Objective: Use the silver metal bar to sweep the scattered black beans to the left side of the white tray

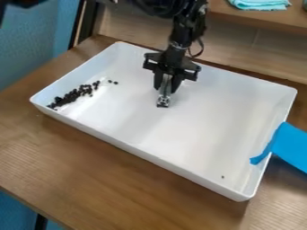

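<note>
The black gripper (166,88) hangs down over the upper middle of a large white tray (198,130). Between its fingers is a slim silvery tool (163,99), gripped upright, its dark-patterned lower end at or just above the tray floor; whether it touches cannot be told. Small dark pieces (73,95) lie in an elongated cluster at the tray's left end, with a few strays just right of the cluster. One more dark speck (223,177) lies near the tray's front right corner.
Raised walls surround the tray on the wooden table (120,179). Blue tape (289,146) runs over the right wall onto the table. Behind, a wooden ledge (258,15) carries a folded teal cloth (260,4).
</note>
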`<state>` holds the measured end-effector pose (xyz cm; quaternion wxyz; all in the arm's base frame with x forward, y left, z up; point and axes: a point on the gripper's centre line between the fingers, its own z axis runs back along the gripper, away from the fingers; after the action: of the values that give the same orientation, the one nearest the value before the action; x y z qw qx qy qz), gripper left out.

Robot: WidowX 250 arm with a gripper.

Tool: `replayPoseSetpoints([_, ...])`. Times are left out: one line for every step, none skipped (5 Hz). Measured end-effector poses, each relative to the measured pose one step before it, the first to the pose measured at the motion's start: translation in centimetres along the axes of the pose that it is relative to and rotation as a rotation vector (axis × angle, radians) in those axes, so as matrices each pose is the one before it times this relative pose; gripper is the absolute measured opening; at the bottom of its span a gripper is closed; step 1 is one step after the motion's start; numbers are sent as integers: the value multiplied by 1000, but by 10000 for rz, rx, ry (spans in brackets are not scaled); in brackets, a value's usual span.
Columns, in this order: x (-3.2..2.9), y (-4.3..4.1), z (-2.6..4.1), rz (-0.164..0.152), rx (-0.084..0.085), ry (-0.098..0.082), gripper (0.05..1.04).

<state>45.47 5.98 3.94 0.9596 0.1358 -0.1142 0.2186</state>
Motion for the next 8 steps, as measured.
replayPoseSetpoints([119,632,-196,62,-80,146,389])
replayPoseSetpoints([-480,1972,-449,71,-139,286,389])
replayPoseSetpoints([-443,4882,-512,153,-7,514,389])
replayPoseSetpoints([-258,3665,-562,-31,39,134,389])
replayPoseSetpoints([-187,2878,-651,-240,107,-322,389])
replayPoseSetpoints([-563,464,359,-467,-175,-359,389])
replayPoseSetpoints([-433,-748,2037,74,-692,232,389])
replayPoseSetpoints([-660,-2308,2280,-285,-287,267,389])
